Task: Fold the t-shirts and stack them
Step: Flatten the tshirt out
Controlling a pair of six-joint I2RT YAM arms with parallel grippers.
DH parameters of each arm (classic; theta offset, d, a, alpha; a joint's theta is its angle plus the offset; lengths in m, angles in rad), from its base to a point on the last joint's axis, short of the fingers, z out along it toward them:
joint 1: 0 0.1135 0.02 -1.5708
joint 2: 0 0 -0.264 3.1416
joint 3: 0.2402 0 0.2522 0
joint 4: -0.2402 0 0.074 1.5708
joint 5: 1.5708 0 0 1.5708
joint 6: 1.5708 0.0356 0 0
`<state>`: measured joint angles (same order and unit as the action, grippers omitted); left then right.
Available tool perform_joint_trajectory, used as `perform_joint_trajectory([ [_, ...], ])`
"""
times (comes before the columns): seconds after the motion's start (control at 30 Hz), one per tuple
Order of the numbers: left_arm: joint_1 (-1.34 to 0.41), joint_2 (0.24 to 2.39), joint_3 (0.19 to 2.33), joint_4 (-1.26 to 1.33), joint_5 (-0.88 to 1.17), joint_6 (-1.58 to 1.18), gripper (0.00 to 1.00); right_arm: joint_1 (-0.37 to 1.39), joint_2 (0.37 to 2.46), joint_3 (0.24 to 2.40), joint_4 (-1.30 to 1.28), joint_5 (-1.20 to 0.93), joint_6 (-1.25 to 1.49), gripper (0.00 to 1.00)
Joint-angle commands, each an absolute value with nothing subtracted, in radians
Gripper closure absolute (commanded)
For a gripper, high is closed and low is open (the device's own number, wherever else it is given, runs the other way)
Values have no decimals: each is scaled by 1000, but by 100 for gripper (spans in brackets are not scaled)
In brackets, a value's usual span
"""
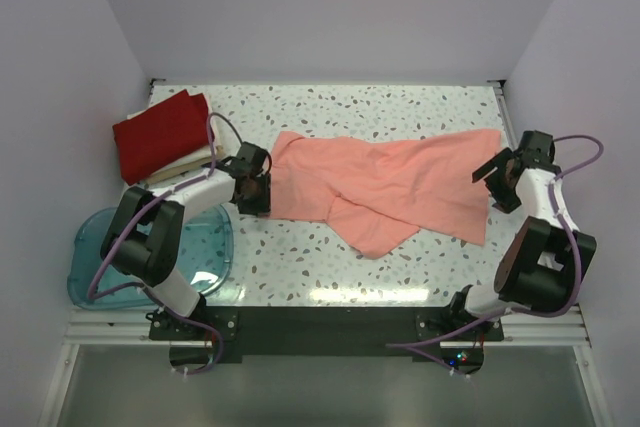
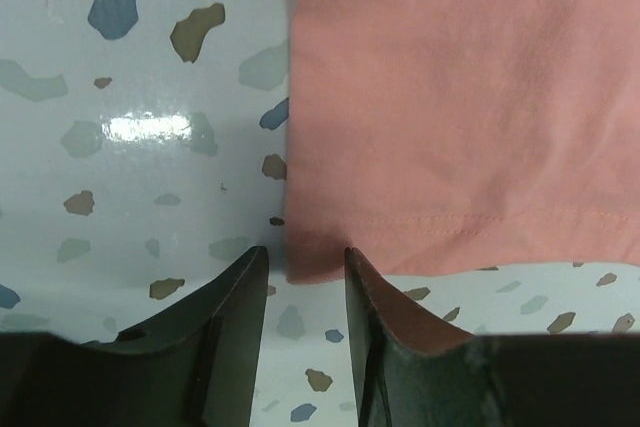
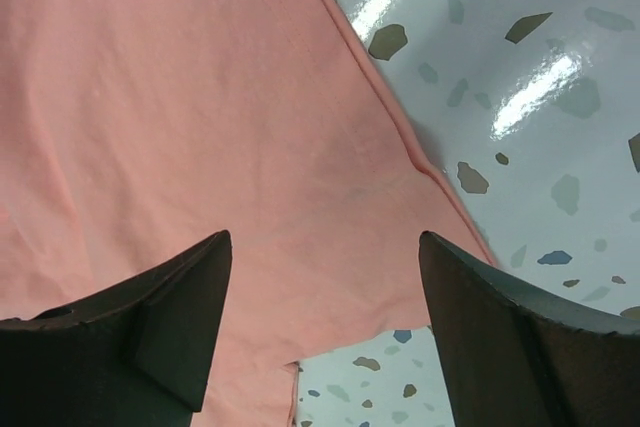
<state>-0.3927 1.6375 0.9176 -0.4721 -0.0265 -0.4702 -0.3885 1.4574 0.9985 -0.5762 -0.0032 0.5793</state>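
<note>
The salmon-pink t-shirt (image 1: 385,187) lies spread and rumpled across the middle of the table. My left gripper (image 1: 255,182) is at its left edge, low over the table. In the left wrist view the gripper (image 2: 304,257) is open with a narrow gap, and a hemmed corner of the pink shirt (image 2: 450,97) lies just between the fingertips. My right gripper (image 1: 497,179) is at the shirt's right edge. In the right wrist view it (image 3: 323,239) is wide open over the pink cloth (image 3: 180,97). The deep red t-shirt (image 1: 160,132) lies folded at the back left on the cream-white one (image 1: 188,164).
A translucent blue plastic tub (image 1: 150,252) sits at the near left, beside the left arm. The speckled table (image 1: 400,107) is walled by white panels at the back and sides. Bare tabletop shows in front of the pink shirt (image 1: 300,257).
</note>
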Motion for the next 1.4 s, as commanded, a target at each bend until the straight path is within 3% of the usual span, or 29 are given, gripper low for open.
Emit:
perform_joint_trajectory([
  [0.0, -390, 1661, 877, -388, -5, -474, 61, -405, 1407, 1000, -580, -14, 558, 21],
  [0.1, -390, 1681, 873, -382, 20, -469, 77, -420, 1396, 994, -591, -6, 555, 21],
  [0.13, -390, 1681, 865, -379, 26, -468, 87, -423, 1396, 989, -592, -14, 555, 21],
  [0.23, -384, 1668, 865, -377, 32, -466, 100, -431, 1400, 970, -617, -3, 557, 21],
  [0.37, -330, 1637, 885, -345, 77, -469, 100, -440, 1430, 908, -652, -3, 558, 22],
  [0.67, -204, 1657, 982, -295, 181, -465, 100, -443, 1498, 833, -733, 70, 538, 38],
  [1.17, -176, 1661, 980, -278, 224, -465, 100, -443, 1578, 778, -664, 141, 551, 56],
  [1.3, -176, 1645, 983, -288, 222, -466, 100, -443, 1612, 770, -635, 120, 554, 64],
  [1.37, -173, 1632, 989, -298, 216, -465, 100, -443, 1612, 767, -629, 107, 554, 74],
])
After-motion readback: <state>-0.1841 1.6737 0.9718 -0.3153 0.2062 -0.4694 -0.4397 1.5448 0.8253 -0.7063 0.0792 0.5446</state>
